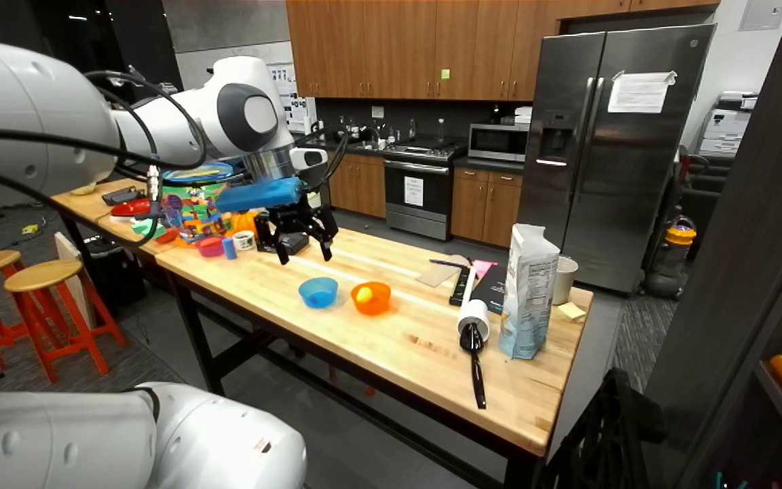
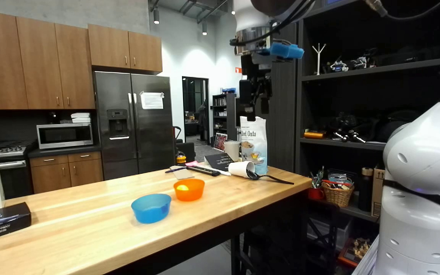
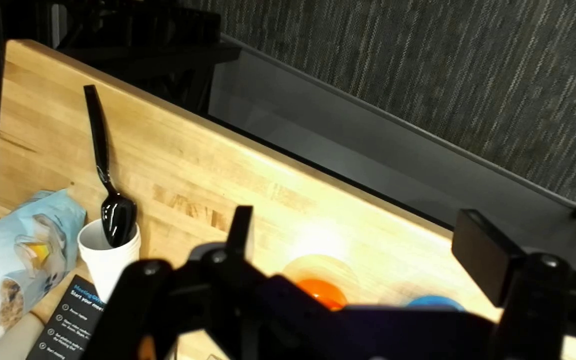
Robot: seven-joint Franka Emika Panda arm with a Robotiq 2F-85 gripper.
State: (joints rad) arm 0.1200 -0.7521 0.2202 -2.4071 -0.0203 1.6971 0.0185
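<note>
One black two-fingered claw (image 1: 305, 257), spread wide, gripping nothing, round blue plastic bowl (image 1: 318, 295), round orange plastic bowl (image 1: 378, 303), yellow ball (image 1: 364, 294) inside it hidden only in the wrist view

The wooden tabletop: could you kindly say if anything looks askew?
The white tapered cup lies on its side by the blue-and-white oats bag, a long black spoon at its mouth; cups usually stand upright.

Table (image 2: 75, 225) — blue bowl (image 2: 151, 210), orange bowl (image 2: 190, 193)
</note>
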